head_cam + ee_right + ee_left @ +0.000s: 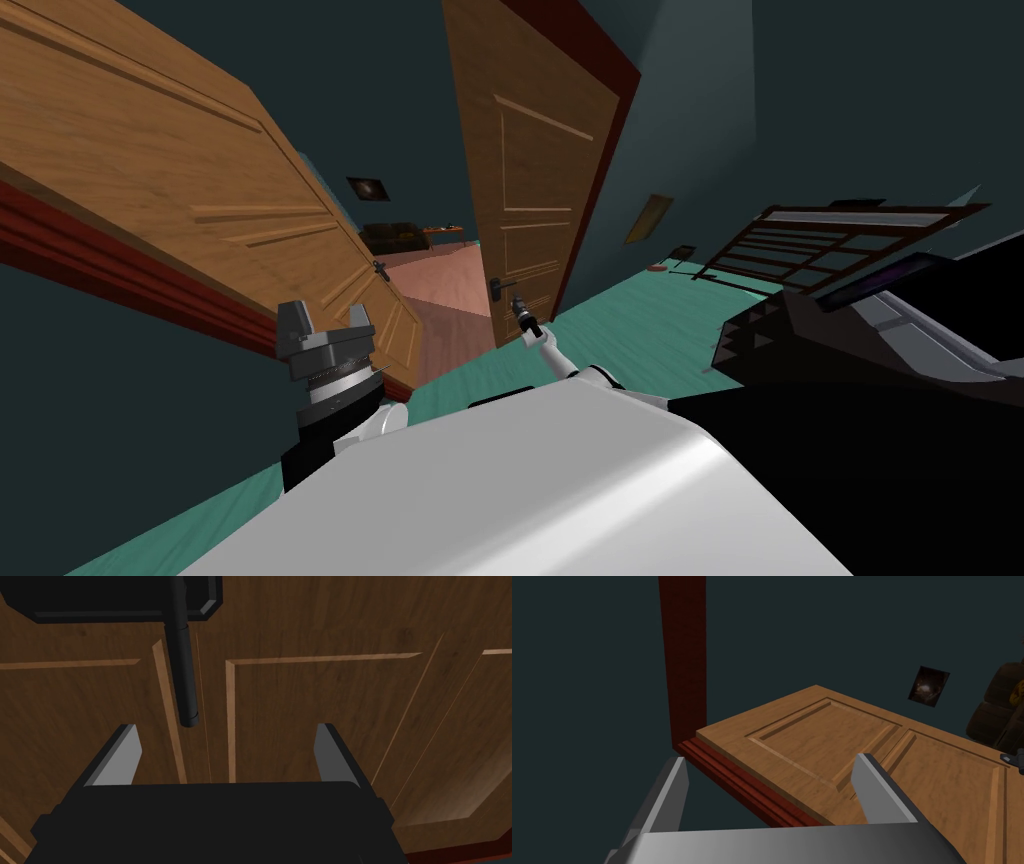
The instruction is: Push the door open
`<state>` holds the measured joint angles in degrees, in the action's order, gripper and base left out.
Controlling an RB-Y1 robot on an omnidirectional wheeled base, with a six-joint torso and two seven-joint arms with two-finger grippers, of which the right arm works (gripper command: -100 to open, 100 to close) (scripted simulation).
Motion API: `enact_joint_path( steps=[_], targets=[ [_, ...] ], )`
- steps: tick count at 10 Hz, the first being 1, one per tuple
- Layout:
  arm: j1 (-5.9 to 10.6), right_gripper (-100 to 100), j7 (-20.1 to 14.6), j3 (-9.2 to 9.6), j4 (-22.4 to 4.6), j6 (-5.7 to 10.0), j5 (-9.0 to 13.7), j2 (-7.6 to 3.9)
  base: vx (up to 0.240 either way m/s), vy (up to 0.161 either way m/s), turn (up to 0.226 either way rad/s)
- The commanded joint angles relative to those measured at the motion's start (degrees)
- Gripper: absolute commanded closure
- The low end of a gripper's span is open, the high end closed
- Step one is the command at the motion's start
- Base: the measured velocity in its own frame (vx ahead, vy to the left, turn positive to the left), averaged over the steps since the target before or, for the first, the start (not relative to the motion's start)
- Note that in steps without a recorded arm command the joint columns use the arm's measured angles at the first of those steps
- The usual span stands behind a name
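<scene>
Right gripper (226,731), spread, faces the door (310,706) by its handle (184,676), likely set to push with leverage; left gripper (772,761) spread, idle

Cropped or unreadable
Black handle plate (100,596) runs past the frame's edge; dark sofa (999,701) and a door lever (1014,758) are cropped; wall picture (928,686) too dim to make out.

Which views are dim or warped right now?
Head view: wide lens tilts and splays left door and right door, a camera slant. Right wrist view: dim, right door shaded, black handle stands out. Left wrist view: left door brightly, evenly lit, no glare.
</scene>
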<state>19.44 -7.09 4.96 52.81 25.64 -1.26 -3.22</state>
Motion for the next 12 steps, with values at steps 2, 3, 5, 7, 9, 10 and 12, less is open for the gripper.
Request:
enact_joint_path(
  steps=[2, 3, 5, 7, 9, 10, 12],
  targets=[
    [2.78, -100, -0.39, 0.27, -4.49, -0.33, -0.04, 0.1, 0.037, -0.093, 0.08],
    [3.76, -100, -0.48, 0.33, -6.23, -0.33, -0.06, 0.2, 0.046, -0.113, 0.073],
    [5.31, -100, -0.62, 0.44, -9.18, -0.35, -0.09, 0.37, 0.042, -0.102, 0.06],
    [6.49, -100, -0.73, 0.52, -11.23, -0.35, -0.11, 0.52, 0.036, -0.064, 0.04],
    [6.7, -100, -0.77, 0.56, -11.66, -0.3, -0.12, 0.53, 0.021, -0.036, 0.03],
    [6.78, -100, -0.71, 0.37, -11.89, -0.26, -0.06, 0.06, 0.092, 0.021, 0.026],
    [6.81, -100, -0.64, 0.21, -12.0, -0.21, -0.01, -0.17, 0.153, 0.033, 0.018]
  ],
)
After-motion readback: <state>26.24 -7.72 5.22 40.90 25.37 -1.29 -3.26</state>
